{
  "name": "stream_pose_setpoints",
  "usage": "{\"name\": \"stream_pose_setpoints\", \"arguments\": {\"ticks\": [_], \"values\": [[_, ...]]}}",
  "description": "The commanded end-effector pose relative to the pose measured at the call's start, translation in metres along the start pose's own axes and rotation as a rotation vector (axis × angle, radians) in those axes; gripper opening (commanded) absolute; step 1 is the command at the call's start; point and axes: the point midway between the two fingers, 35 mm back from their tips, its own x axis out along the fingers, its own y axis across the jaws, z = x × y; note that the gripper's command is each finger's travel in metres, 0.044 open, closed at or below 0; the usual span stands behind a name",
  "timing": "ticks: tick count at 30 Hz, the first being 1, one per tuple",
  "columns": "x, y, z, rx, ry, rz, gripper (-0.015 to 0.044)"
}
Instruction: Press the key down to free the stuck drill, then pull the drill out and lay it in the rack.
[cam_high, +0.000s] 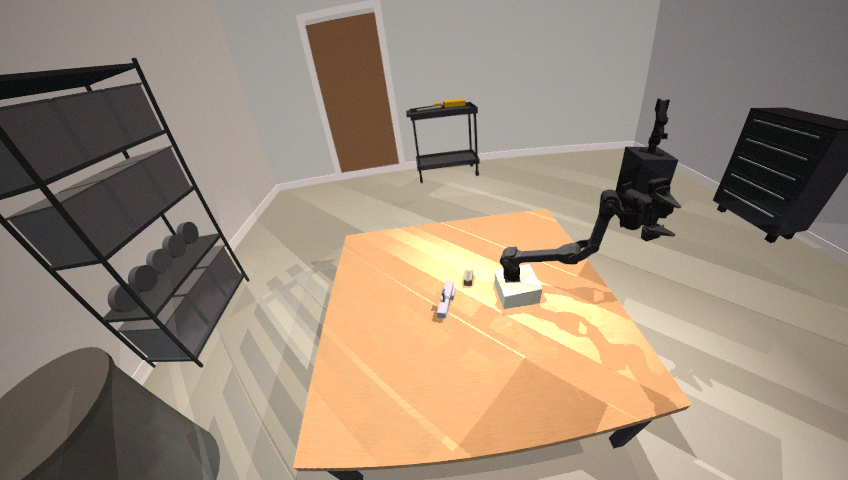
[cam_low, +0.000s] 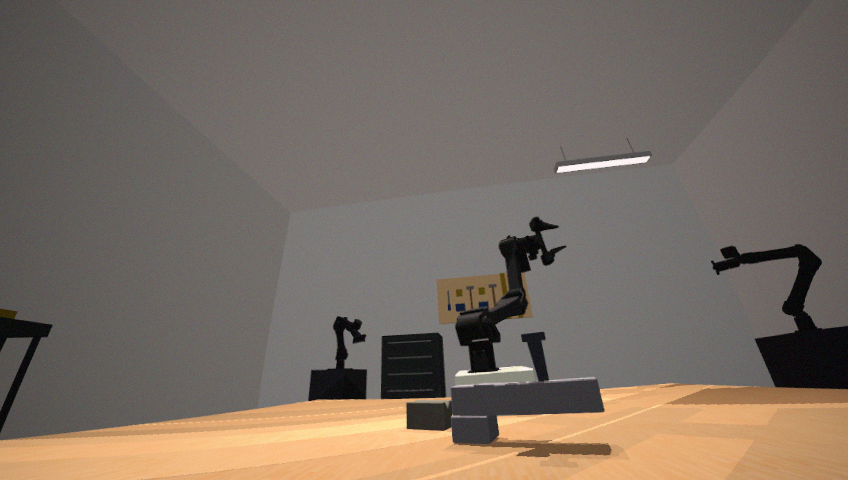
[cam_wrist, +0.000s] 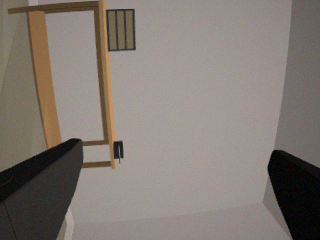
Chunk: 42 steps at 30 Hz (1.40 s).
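Observation:
A lavender-grey holder (cam_high: 442, 309) (cam_low: 535, 397) lies on the wooden table (cam_high: 404, 404) (cam_low: 297, 455), its long upper bar raised on a short block. A slim dark blue piece (cam_low: 537, 358) with a wide flat top stands upright at it; I cannot tell whether it is the key or the drill. A small grey block (cam_high: 468, 278) (cam_low: 427, 415), apparently the rack, sits beside the holder. My gripper (cam_high: 677, 220) (cam_low: 561, 236) (cam_wrist: 179, 155) is wide open and empty, high up and away from both. None of these objects shows in the wrist view.
My arm stands on a pale base block (cam_high: 520, 297) (cam_low: 511, 374) near the holder and the grey block. A cart (cam_high: 443, 111), drawer cabinets (cam_high: 779, 166) (cam_low: 412, 365), a shelf unit (cam_high: 89, 163) and other arms on stands (cam_low: 338, 383) are away from the table.

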Motion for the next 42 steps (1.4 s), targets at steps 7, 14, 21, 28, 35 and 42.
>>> {"name": "stream_pose_setpoints", "arguments": {"ticks": [7,14,21,28,35,42], "values": [[0.0,0.0,0.0,0.0,0.0,0.0,0.0216],[-0.016,-0.044,-0.013,0.113,-0.036,-0.096,0.0033],[-0.041,-0.087,-0.031,0.194,-0.075,-0.195,0.0],[-0.081,-0.154,-0.066,0.351,-0.133,-0.353,0.0],[-0.133,-0.227,-0.132,0.574,-0.174,-0.561,0.0],[-0.186,-0.278,-0.223,0.81,-0.172,-0.779,0.0]]}}
